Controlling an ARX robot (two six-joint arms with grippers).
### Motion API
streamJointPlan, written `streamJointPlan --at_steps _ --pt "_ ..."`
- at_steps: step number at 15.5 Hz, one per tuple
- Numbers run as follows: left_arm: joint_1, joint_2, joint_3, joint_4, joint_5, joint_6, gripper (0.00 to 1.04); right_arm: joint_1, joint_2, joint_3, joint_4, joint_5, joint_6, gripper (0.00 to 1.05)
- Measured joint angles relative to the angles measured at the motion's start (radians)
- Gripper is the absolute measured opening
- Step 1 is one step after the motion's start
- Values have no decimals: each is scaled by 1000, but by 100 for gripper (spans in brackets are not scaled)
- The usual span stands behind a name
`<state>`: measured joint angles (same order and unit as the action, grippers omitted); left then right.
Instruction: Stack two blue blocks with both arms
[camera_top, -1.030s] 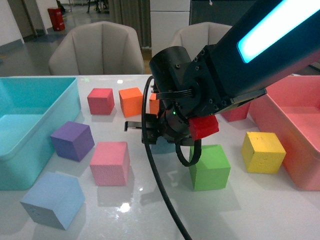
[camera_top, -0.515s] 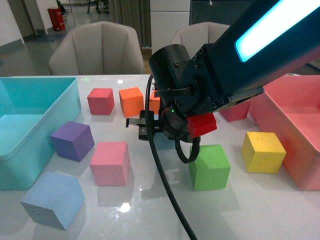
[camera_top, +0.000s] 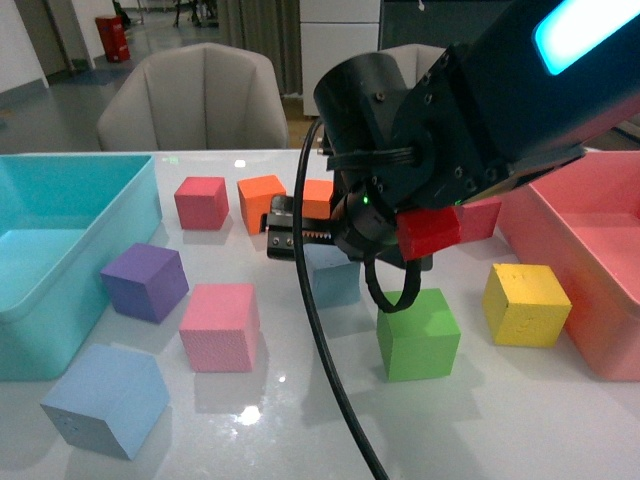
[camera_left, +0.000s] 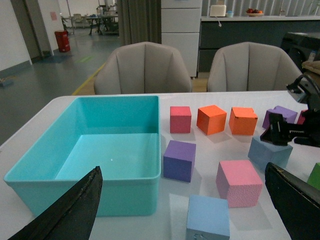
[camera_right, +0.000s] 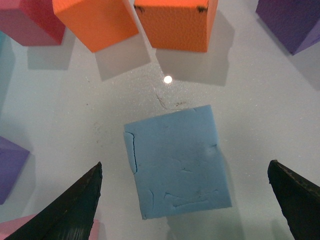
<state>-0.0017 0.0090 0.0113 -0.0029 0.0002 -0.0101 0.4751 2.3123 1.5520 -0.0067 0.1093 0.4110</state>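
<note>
The steel-blue block (camera_top: 333, 276) sits mid-table, partly hidden behind my right arm; it also shows in the left wrist view (camera_left: 270, 152). In the right wrist view this block (camera_right: 177, 162) lies flat on the table, centred below my open right gripper (camera_right: 184, 165), whose fingers are wide on either side and clear of it. In the front view the right gripper (camera_top: 286, 229) hovers just above the block. The paler periwinkle block (camera_top: 105, 398) sits at the front left, in front of my open, empty left gripper (camera_left: 182, 169) in its wrist view (camera_left: 207, 217).
A turquoise bin (camera_top: 60, 300) stands at the left and a pink bin (camera_top: 600, 330) at the right. A green cube (camera_top: 418, 333), yellow cube (camera_top: 525, 303), pink cube (camera_top: 220, 325), purple cube (camera_top: 145, 282), red cube (camera_top: 201, 202) and orange cubes (camera_top: 262, 200) surround the steel-blue block.
My right arm has lifted and shifted slightly right and away, so more of the steel-blue block shows under it. The blocks have not moved.
</note>
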Motion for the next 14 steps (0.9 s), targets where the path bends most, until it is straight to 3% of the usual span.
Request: streamJointPlan --at_steps 5,12,13,14 --pt "0 0 0 0 0 0 98 -46 -168 -165 97 18 -6 98" --pt "0 0 0 0 0 0 98 -129 -747 -717 385 -2 -38 98" --pt "0 0 0 0 0 0 98 -149 -827 -809 446 11 -51 97" --pt "0 0 0 0 0 0 98 -172 -909 -944 677 120 -147 84"
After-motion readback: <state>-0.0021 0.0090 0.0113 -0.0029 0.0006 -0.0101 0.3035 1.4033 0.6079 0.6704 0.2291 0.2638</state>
